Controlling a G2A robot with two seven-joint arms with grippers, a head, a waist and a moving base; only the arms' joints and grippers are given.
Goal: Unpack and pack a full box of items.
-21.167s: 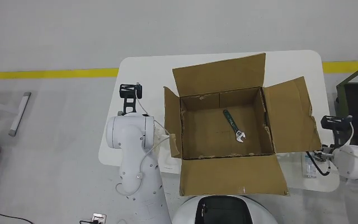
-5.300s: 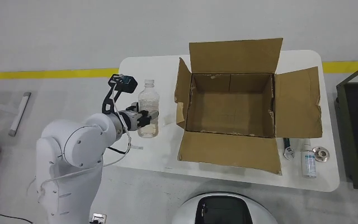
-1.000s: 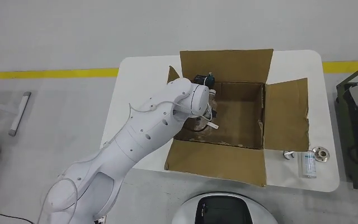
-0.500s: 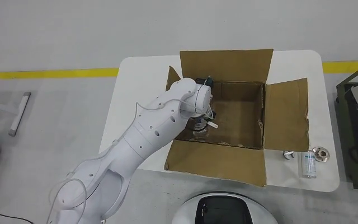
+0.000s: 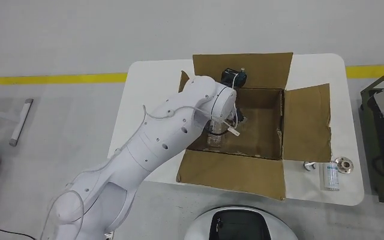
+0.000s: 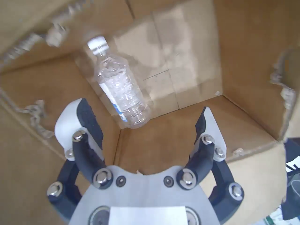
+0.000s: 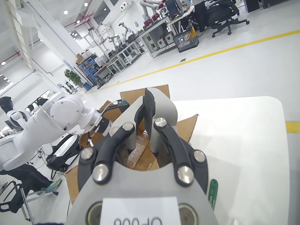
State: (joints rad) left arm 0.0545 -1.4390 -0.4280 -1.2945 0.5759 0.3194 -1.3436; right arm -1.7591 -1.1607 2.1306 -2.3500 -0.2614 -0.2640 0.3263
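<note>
**A:** Which way does the bottle (image 6: 118,87) lie from the left gripper (image 6: 142,106)?

**B:** Just beyond it and untouched, in the box's (image 5: 306,120) near left corner. Its base is in the corner and its long axis runs along the left wall. I can't tell whether it lies flat or leans. The jaws are spread wide and empty.

**A:** And the right gripper (image 7: 147,99)?

**B:** Pinched together on nothing at the counter's (image 5: 150,90) right end, so I'd judge it nearer the wrench (image 5: 309,165).
</note>
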